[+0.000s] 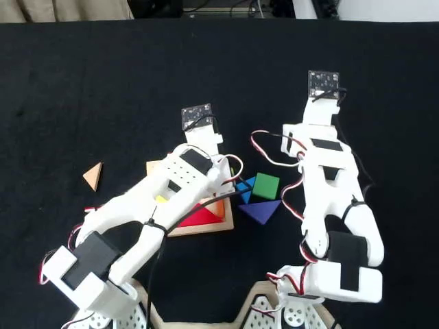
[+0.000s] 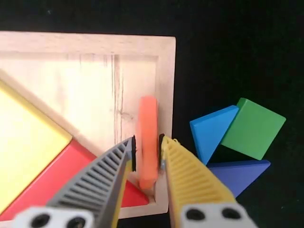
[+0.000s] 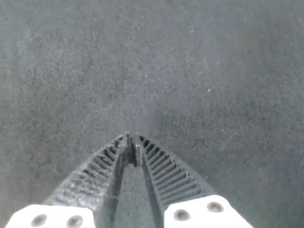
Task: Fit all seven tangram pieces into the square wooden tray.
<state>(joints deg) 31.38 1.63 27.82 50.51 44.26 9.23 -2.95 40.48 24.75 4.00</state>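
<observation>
Left wrist view: gripper clamps upright orange piece inside tray.

Soft, even light is falling from overhead. The black tablecloth is swallowing it and staying matte, while the white arm shells are shining brightest. Ahead of the left gripper, the wooden tray is glowing pale, and the orange piece pinched there is catching a mild sheen. Beneath the right gripper, the cloth is lying flatly lit.

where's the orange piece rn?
Left wrist view: the orange piece stands on edge in the left gripper, inside the wooden tray by the wall facing the blue piece, next to the red piece.
</observation>
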